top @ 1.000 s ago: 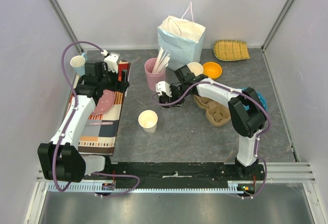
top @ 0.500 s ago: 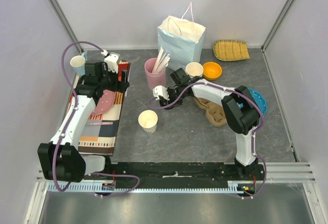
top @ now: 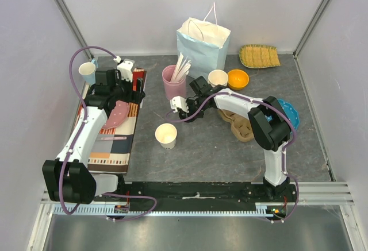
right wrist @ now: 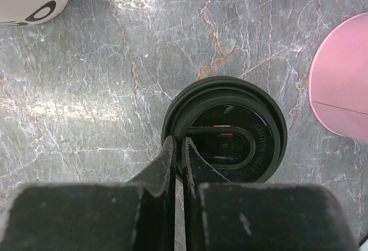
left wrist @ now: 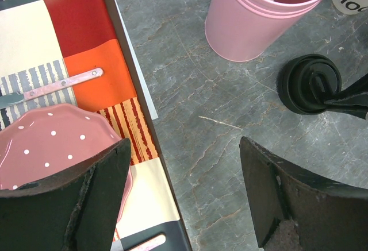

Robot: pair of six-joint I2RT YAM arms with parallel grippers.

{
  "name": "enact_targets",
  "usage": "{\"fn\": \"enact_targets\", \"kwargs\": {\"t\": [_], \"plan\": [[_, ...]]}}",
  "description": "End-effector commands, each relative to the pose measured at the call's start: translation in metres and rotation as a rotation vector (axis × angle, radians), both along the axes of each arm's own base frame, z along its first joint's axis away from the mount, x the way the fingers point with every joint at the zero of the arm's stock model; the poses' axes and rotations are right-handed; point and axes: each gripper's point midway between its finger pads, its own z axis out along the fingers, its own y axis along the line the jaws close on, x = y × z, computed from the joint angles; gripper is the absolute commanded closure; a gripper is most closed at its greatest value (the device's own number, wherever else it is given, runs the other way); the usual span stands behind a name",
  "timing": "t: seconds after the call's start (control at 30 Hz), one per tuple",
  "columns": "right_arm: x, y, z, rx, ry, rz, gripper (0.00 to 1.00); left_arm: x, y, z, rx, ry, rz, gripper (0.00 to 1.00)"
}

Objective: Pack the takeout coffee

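Right gripper [right wrist: 178, 143]: my fingers are pressed together, tips over the near rim of the black lid of the takeout coffee [right wrist: 241, 119]; I cannot tell whether they touch it. The lid lies flat on the grey table [left wrist: 190, 90], towards its middle, just beside the pink cup [left wrist: 259, 15] of wooden stirrers and on the near side of the pale blue paper bag [top: 202, 47] at the far edge. Left gripper [left wrist: 184, 143]: my fingers are spread wide on nothing, above the right edge of the patterned placemat [left wrist: 86, 27], with the pink dotted plate [left wrist: 52, 142] under one finger.
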Motion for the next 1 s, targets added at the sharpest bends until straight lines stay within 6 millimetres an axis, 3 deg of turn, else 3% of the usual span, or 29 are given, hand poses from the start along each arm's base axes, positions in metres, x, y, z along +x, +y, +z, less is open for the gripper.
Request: {"fn": "enact_targets", "kwargs": {"t": [0.0,0.47,0.73,0.83,0.97], "plan": [[0.000,0.010,0.027,0.049,-0.014,0.026,0.99,0.002,0.003,-0.001,0.025,-0.012,-0.015,0.18],[0.000,0.014,0.066,0.080,0.030,-0.058,1.00,0.001,0.001,0.002,0.022,-0.019,-0.023,0.18],[-0.004,0.015,0.126,0.148,0.046,-0.201,1.00,0.001,0.002,0.005,0.023,-0.026,-0.020,0.18],[-0.015,0.016,0.147,0.150,0.046,-0.220,1.00,0.000,0.001,0.006,0.021,-0.024,-0.020,0.18],[-0.051,0.034,0.173,0.179,0.062,-0.159,1.00,-0.001,-0.001,0.007,0.017,-0.020,-0.030,0.18]]}}
